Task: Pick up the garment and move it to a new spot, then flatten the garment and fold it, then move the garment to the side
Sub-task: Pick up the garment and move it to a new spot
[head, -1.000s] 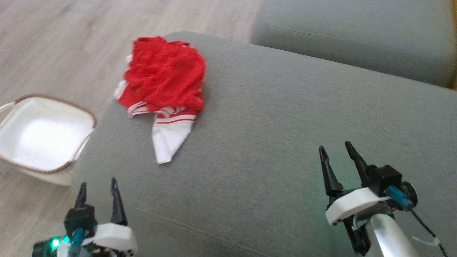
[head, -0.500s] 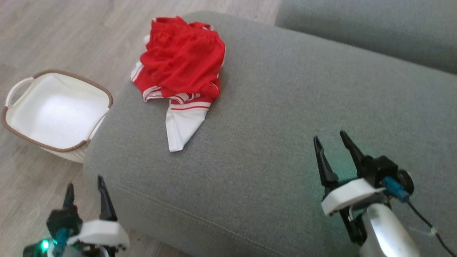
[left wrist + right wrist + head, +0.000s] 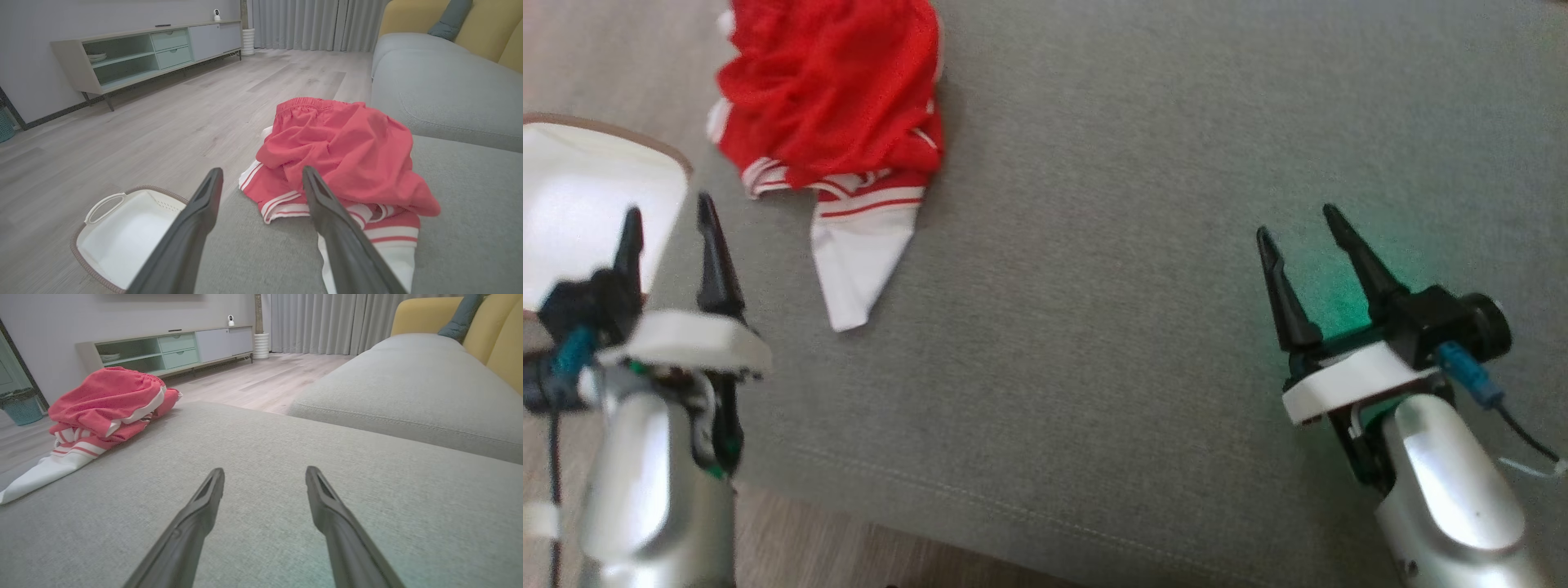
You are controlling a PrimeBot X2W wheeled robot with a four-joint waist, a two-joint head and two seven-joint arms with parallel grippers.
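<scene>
**Q:** Where is the garment?
**A:** The garment (image 3: 833, 106) lies crumpled at the far left corner of the cushion (image 3: 1094, 286), reaching the cushion's left edge.

**Q:** Long axis?
**A:** It runs from the red bunch at the cushion's far edge to a white tip pointing toward the near edge.

**Q:** Nearer arm?
**A:** The left arm (image 3: 645, 490). The left jaws, spread wide and empty, hang at the cushion's left edge. The garment lies just ahead of them, slightly to the right. The right jaws, also spread and empty, hover over the cushion's right half, well apart from the garment.

**Q:** Step in hand?
**A:** Judged: the pick-up has not begun. A left-arm reach forward onto the red bunch looks most direct.
</scene>
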